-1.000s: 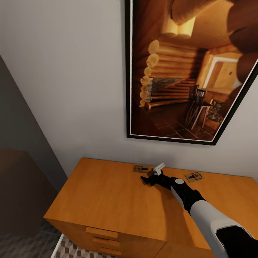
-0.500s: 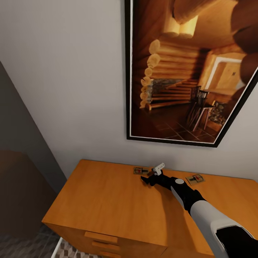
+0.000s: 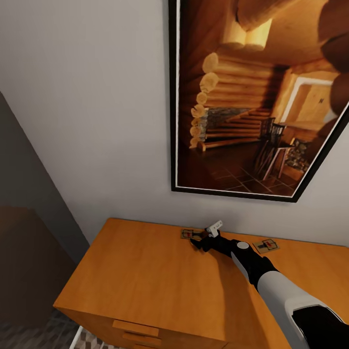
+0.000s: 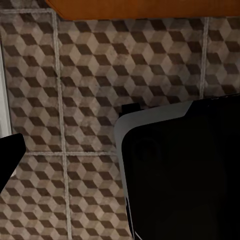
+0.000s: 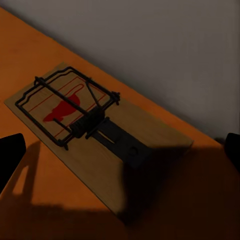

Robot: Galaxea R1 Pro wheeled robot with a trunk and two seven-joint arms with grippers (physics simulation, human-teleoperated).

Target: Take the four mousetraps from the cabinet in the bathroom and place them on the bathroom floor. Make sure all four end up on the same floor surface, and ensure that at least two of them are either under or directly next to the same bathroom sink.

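Right gripper at lower centre, fingers spread wide around a mousetrap lying flat on the cabinet top by the wall, second mousetrap at its right, framed picture above, left claw's state unclear.

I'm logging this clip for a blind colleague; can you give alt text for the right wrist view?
A mousetrap, a flat wooden board with dark wire parts and a red mark, lies on the orange-brown cabinet top close to a grey wall. The right gripper is open, its dark fingertips at either side of the picture with the trap between them, not touched.
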